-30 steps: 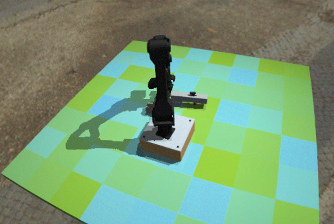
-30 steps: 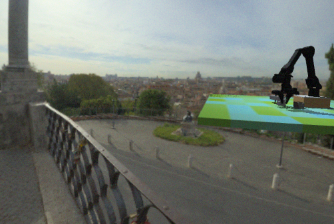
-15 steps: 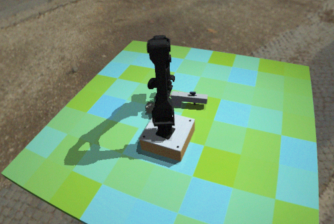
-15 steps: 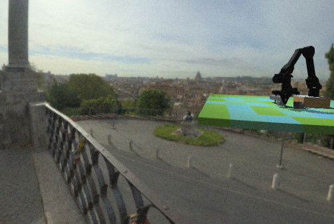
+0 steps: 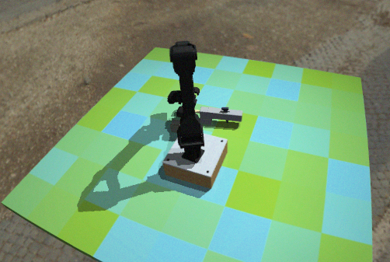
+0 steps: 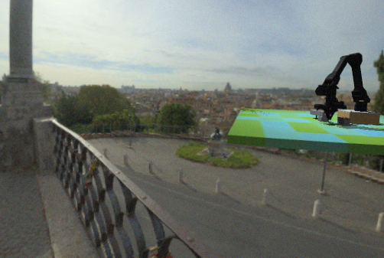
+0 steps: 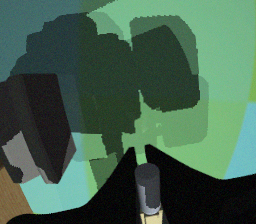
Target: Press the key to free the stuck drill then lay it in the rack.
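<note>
A long grey block (image 5: 214, 113) with a black key (image 5: 224, 109) on top stands beyond the arm's base. The drill shows in the wrist view as a short grey cylinder (image 7: 147, 190) with a pale yellow part below it. My gripper (image 7: 139, 151) (image 6: 330, 119) is shut on the drill, low over the table at the block's arm-side end. Its fingers hide the joint between drill and block, so I cannot tell how far the drill sits inside. The rack appears to be the dark block with grey patches (image 7: 40, 125) at the left of the wrist view.
The arm's base plate, white on top with wooden sides (image 5: 211, 151) (image 6: 359, 117), stands near the gripper and the dark block. The arm (image 5: 187, 85) arches over it and hides part of the work area in the top view. The checkered table (image 5: 291, 186) has open edges.
</note>
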`<state>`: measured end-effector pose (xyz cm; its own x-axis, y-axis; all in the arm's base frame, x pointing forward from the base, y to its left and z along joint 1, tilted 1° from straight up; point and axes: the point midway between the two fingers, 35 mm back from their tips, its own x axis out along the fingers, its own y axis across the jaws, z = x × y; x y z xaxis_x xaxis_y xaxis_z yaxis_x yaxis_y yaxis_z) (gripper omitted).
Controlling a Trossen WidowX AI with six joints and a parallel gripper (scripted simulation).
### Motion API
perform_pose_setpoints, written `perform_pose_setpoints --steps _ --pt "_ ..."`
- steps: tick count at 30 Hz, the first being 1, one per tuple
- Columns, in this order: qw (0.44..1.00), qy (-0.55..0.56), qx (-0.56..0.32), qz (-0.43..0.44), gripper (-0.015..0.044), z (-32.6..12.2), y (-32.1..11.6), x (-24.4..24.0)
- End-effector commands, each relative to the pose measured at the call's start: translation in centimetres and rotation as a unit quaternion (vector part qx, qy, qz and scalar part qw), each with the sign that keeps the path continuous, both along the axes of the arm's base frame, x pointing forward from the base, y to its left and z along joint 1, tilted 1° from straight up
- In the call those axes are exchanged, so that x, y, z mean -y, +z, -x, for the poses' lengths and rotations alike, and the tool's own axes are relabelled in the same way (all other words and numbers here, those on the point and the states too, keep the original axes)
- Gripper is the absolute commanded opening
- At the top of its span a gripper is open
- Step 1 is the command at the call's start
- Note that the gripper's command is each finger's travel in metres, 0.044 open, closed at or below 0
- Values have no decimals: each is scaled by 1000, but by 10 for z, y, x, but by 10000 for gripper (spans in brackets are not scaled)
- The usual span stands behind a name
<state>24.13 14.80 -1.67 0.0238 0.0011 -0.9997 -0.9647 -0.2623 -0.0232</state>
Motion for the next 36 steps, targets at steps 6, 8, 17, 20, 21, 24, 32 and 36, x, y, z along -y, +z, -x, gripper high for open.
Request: perform_pose_setpoints --steps 6,8,17,20,21,24,32,36 --pt "1000 -1 -1 0 0 3 0 -13" --pt "1000 -1 -1 0 0 3 0 -17" --pt "1000 0 0 -1 131 4 1 -17" --pt "1000 0 0 -1 210 4 1 -17" --pt "1000 0 0 -1 236 4 1 -17" --pt "1000 -1 0 -1 315 4 0 -16" --pt "1000 -1 -1 0 440 3 -1 -12" --pt "1000 -1 -1 0 440 2 -1 -11"
